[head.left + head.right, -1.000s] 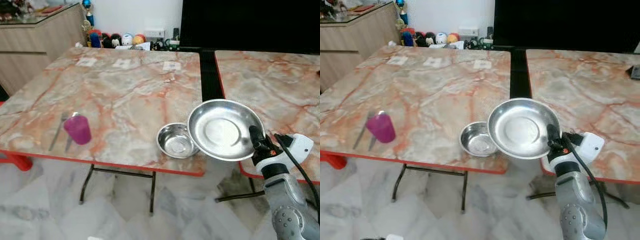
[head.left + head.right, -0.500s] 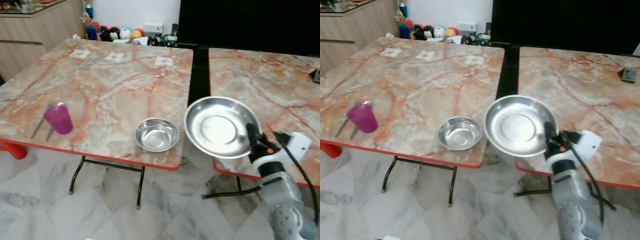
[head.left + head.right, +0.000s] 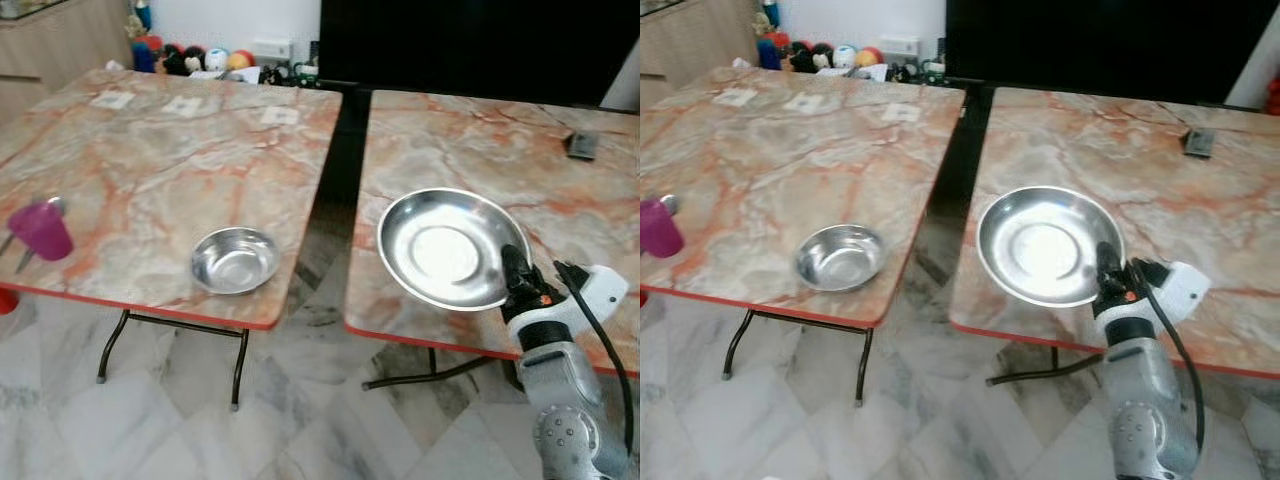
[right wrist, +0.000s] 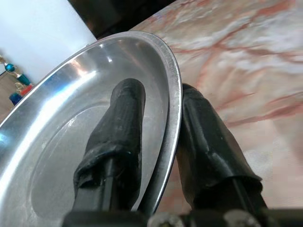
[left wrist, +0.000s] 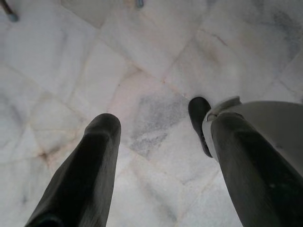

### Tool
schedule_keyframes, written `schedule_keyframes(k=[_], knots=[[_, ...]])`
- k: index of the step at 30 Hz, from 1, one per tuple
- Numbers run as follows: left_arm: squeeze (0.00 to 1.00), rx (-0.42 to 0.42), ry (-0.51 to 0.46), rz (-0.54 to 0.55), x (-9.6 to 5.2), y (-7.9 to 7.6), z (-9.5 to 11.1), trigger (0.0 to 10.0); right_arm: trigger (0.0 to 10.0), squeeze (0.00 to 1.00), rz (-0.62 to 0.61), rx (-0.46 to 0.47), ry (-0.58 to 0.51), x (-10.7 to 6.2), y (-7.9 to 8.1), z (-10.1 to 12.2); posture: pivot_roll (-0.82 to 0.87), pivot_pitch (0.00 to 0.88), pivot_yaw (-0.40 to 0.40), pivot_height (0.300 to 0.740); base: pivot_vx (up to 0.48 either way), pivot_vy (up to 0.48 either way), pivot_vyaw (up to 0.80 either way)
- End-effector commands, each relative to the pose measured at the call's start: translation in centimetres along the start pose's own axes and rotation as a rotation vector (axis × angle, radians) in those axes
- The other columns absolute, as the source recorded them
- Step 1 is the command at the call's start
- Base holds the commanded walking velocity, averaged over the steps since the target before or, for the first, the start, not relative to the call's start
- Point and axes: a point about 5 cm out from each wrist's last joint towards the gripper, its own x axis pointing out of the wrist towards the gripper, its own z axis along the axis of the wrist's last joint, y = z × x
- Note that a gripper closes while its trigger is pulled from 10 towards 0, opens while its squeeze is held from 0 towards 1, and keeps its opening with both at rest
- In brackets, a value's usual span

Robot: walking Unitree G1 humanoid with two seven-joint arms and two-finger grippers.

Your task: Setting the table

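Above the right table's (image 3: 560, 190) near edge, the raised right end effector (image 3: 513, 272) pinches a steel plate's (image 3: 445, 248) rim

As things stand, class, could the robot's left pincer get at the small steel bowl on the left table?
Probably not yet: the left pincer hangs open over the floor, and the small steel bowl sits up on the table.

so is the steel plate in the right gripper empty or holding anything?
Empty. The steel plate shows only bare shiny metal inside; the right gripper pinches its rim, one finger inside, one outside.
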Motion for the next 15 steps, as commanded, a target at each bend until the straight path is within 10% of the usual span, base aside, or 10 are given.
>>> schedule_keyframes(k=[1,15], knots=[[0.0,-0.006,0.028,-0.005,-0.2,-0.4,-0.7,10.0,10.0,0.0,-0.021,-0.007,-0.035,0.0,-0.4,0.6,0.0,0.113,-0.005,0.74,0.0,-0.356,0.0],[0.0,-0.006,0.023,-0.005,-0.2,-0.3,-0.6,10.0,10.0,0.0,-0.182,0.011,-0.092,0.0,-2.2,1.1,0.0,0.117,-0.004,0.74,0.0,-0.358,0.0]])
